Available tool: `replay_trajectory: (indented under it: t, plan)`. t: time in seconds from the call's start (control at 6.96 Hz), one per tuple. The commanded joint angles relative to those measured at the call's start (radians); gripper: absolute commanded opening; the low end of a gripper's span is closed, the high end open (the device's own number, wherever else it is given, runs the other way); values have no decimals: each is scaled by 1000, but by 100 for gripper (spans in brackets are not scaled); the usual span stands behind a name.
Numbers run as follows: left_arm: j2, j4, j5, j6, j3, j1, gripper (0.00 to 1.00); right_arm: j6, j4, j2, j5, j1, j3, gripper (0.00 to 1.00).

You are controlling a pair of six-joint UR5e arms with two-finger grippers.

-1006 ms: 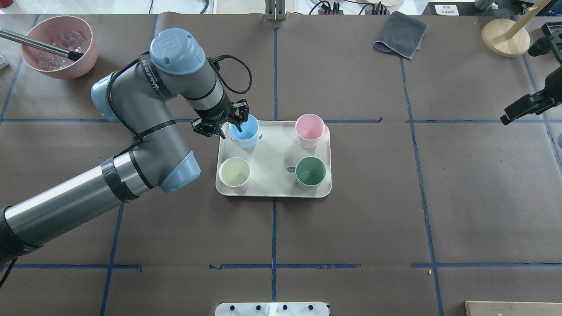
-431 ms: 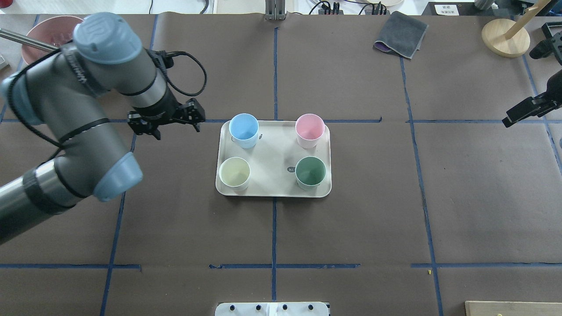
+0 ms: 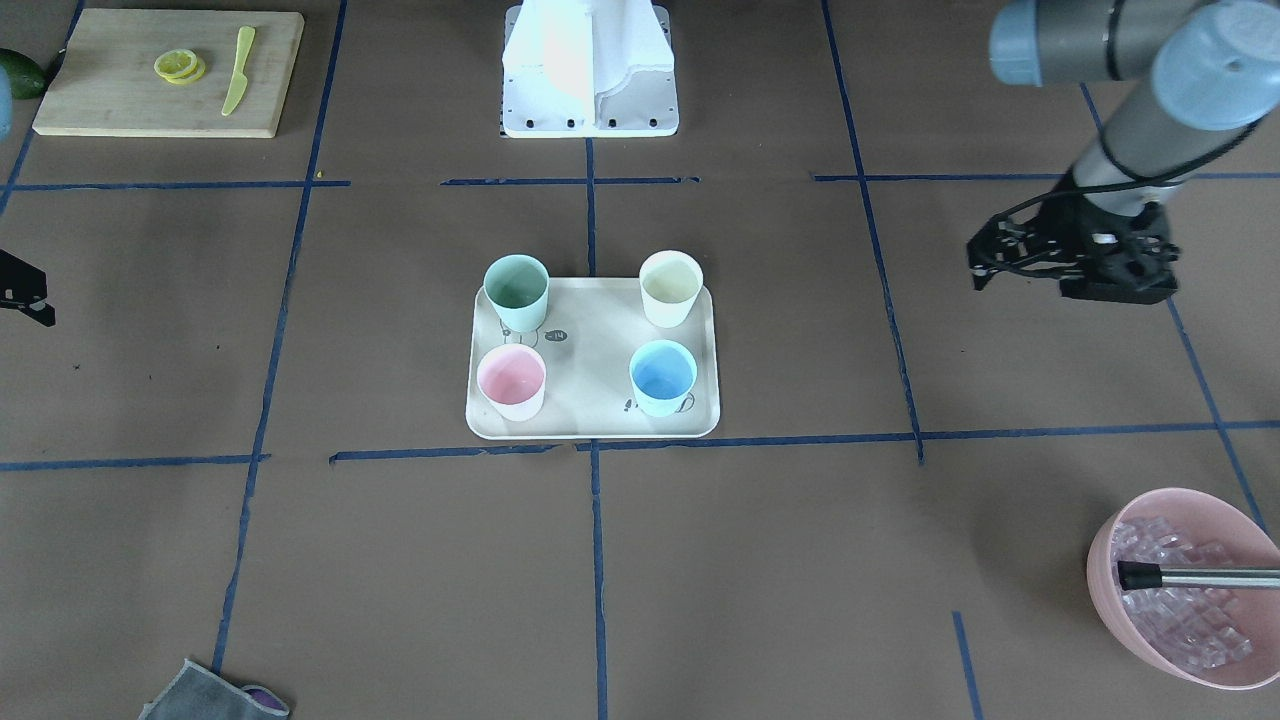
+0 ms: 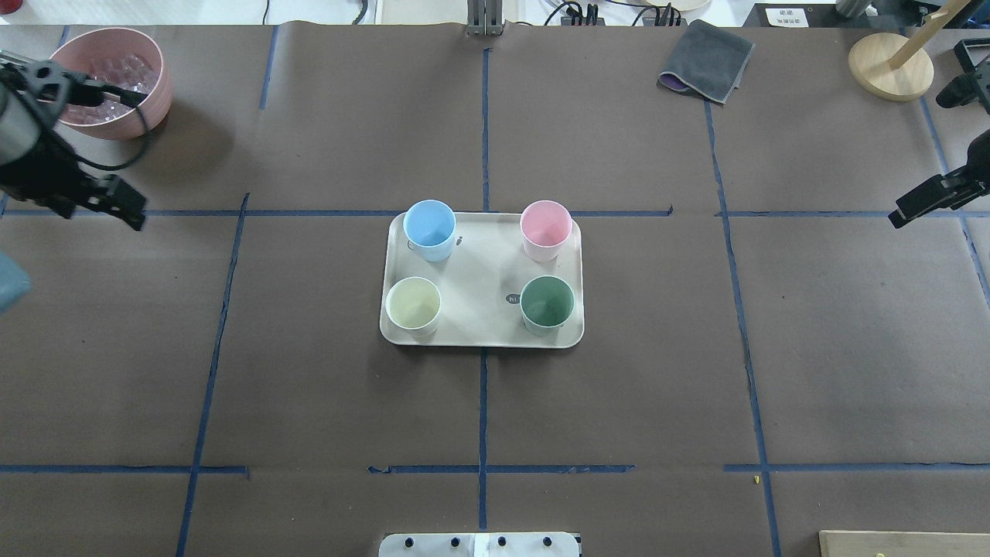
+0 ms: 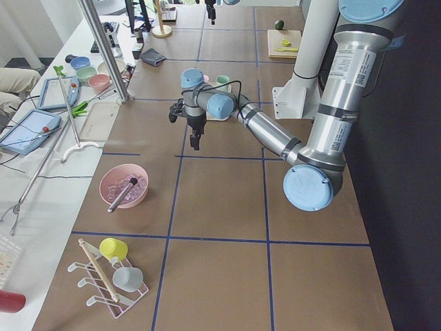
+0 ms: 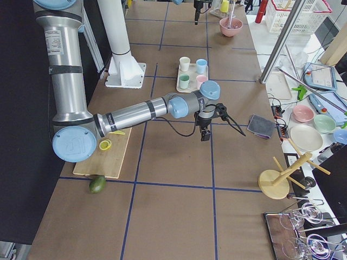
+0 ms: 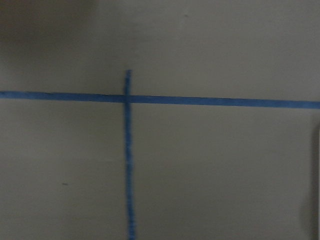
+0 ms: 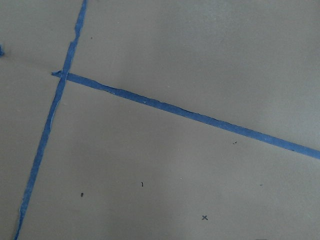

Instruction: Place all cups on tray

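Observation:
The cream tray [image 4: 479, 267] [image 3: 590, 345] lies at the table's middle with all the cups upright on it. The blue cup [image 4: 429, 226] [image 3: 663, 374] and pink cup [image 4: 546, 226] [image 3: 511, 378] stand on its far side. The cream cup [image 4: 413, 304] [image 3: 670, 284] and green cup [image 4: 547, 303] [image 3: 516, 287] stand on its near side. My left gripper [image 4: 125, 210] [image 3: 982, 266] hangs far left of the tray, open and holding nothing. My right gripper [image 4: 901, 213] sits at the right edge; its jaws are not readable.
A pink bowl [image 4: 108, 81] [image 3: 1185, 590] of ice cubes with a metal-handled tool stands at the far left, close to my left gripper. Also here: a grey cloth [image 4: 708, 60], a wooden stand [image 4: 889, 66] and a cutting board [image 3: 165, 70] with lemon slices and a knife.
My left gripper has let go of the blue cup and pulled away left, from the tray's corner to near the pink bowl. The cups have not moved.

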Motion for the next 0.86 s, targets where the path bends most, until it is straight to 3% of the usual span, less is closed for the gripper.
replay_trajectory:
  t: [0.0, 0.14, 0.29, 0.72]
  plan:
    - [121, 12, -50, 419, 62, -238, 99, -9, 0, -1, 0, 0, -2, 100]
    - [140, 29, -53, 585, 119, -331, 99, -29, 0, -5, 2, 2, -4, 100]
    - [137, 119, -72, 596, 124, -363, 99, -35, 0, -7, 2, 6, -4, 100]
    - [224, 134, -66, 576, 164, -370, 99, -49, -1, -19, 3, 59, 4, 100]
